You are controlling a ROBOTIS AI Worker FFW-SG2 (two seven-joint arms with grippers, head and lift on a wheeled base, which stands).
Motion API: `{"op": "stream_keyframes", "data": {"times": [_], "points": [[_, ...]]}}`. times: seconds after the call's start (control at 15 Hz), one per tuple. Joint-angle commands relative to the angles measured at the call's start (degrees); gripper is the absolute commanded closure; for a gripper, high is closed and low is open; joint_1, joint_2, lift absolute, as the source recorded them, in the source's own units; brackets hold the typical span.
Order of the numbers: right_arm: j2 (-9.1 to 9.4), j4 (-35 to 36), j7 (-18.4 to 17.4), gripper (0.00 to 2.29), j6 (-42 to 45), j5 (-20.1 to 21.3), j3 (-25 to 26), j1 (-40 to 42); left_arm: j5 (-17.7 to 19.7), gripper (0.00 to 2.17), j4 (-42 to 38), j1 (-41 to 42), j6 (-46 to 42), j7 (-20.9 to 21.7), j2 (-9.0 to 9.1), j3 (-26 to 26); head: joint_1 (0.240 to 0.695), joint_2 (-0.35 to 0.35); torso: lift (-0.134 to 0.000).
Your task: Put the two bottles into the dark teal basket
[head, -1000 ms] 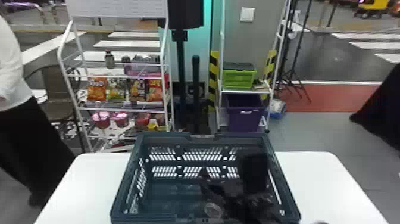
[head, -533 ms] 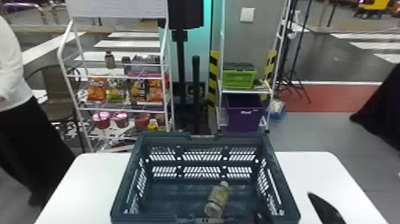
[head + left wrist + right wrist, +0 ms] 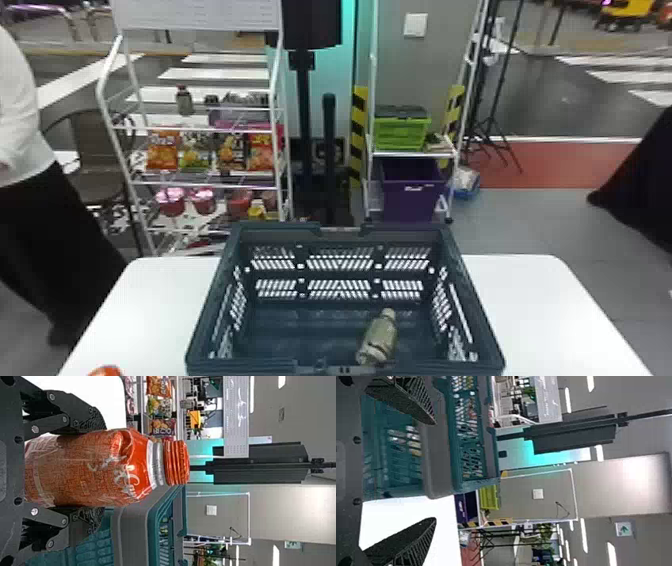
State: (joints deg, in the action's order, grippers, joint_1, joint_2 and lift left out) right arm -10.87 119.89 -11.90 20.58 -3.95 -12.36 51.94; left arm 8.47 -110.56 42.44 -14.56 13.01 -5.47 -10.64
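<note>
Your left gripper (image 3: 97, 471) pinches the orange-capped bottle (image 3: 126, 469), seemingly just left of the dark teal basket (image 3: 472, 302); carried in low, it could clip the rim (image 3: 213, 302) and slip. Your right gripper (image 3: 433, 471) is spread; the greenish bottle (image 3: 380, 336) lies in the basket.

1. About the dark teal basket (image 3: 214, 300): stands upright on the white surface (image 3: 145, 310), open-topped, with slotted walls.
2. About the pale bottle (image 3: 380, 334): lies on its side on the basket's floor, near side, right of the middle; yellowish-green, light cap pointing away.
3. About the orange bottle (image 3: 91, 467): held upright by the left pincer (image 3: 100, 469), left of the basket; ribbed orange cap on, silvery neck band, pale lettering.
</note>
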Motion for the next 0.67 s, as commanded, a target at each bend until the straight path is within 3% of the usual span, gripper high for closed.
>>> {"op": "stream_keyframes", "data": {"times": [0.0, 0.13, 0.33, 0.47, 0.6], "points": [[0.32, -2.74, 1.44, 0.00, 2.31, -0.09, 0.67, 0.89, -0.03, 2.15, -7.12, 0.45, 5.73, 0.09, 0.90, -2.90, 0.499, 0.000, 0.000], [0.49, -4.32, 3.99, 0.00, 4.24, -0.18, 1.37, 1.32, -0.21, 2.15, -15.65, -2.27, 19.44, 1.93, 2.39, -6.59, 0.499, 0.000, 0.000], [0.58, -5.28, 6.09, 0.00, 6.88, -0.27, 2.25, 2.03, -1.70, 2.15, -24.26, -8.25, 36.32, 6.42, 4.15, -7.12, 0.499, 0.000, 0.000], [0.76, -5.11, 6.80, 0.01, 7.93, -0.35, 2.61, 3.26, -2.14, 2.15, -27.42, -12.82, 43.35, 9.23, 3.53, -5.71, 0.499, 0.000, 0.000], [1.90, -5.28, 6.80, 0.01, 9.52, 1.23, 2.61, 4.49, -2.23, 2.15, -28.13, -17.13, 44.40, 10.37, 1.95, -3.95, 0.499, 0.000, 0.000]]}}
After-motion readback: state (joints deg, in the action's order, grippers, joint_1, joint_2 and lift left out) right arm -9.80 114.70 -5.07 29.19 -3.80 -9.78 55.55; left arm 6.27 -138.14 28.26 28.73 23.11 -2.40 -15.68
